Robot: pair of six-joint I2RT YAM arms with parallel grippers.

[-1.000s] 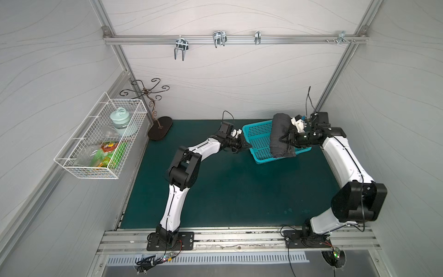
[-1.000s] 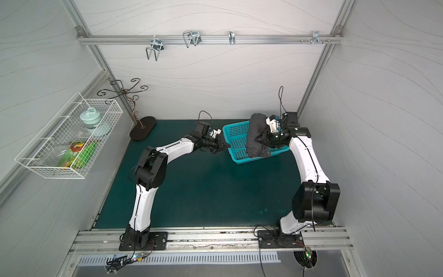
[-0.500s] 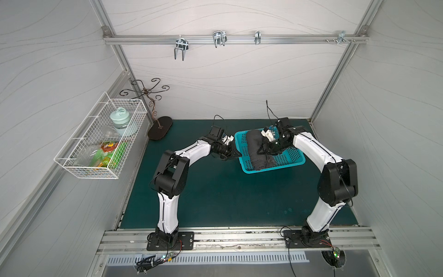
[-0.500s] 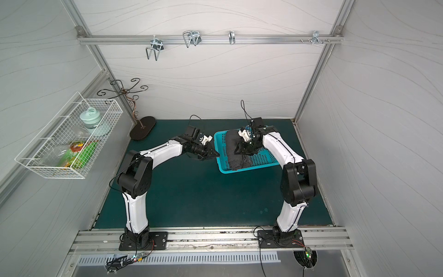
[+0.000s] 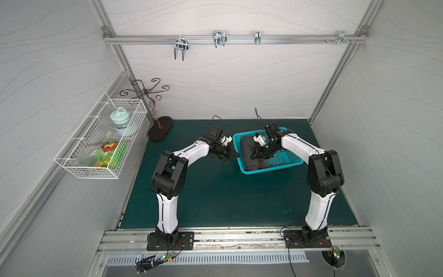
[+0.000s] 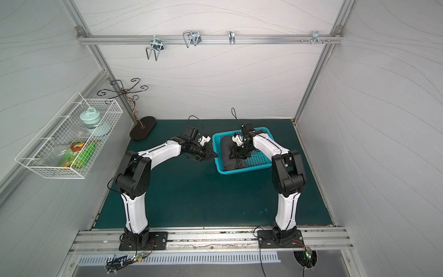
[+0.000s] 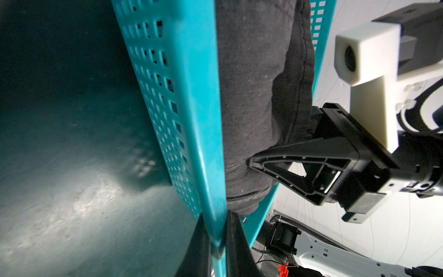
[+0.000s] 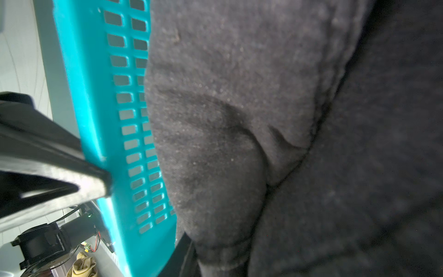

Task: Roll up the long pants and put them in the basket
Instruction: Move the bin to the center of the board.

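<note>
ok so the rolling itself looks done imo; the pants [image 5: 248, 150] are a tight dark roll lying inside the basket [image 5: 271, 169], along its left wall; none of them on the mat [image 5: 215, 191] afaict; so the step in hand reads as stowing/settling the roll, not rolling.

L claw [image 7: 217, 215] is pressed together on the basket's left rim; its wrist view shows the teal edge pinched between both fingers, prob to hold the basket put; can't tell if the basket sits flat on the mat.

R claw [image 5: 259, 153] is down in the basket, on the roll; seen from the L wrist, one finger [image 7: 275, 159] digs into the cloth and the other is buried behind a fold; so it looks like it's pinching a fold of the pants, not spread; the R wrist view is just grey cloth w/ the basket wall beside it, no help on the gap.

next move, my guess: R has to let go w/o dragging the outer layer, bc soft cloth will unroll if a finger snags; open first, then lift straight up; L should hold the rim till R is clear, then release; the basket looks like light plastic, so a tug could slide or tip it.
</note>
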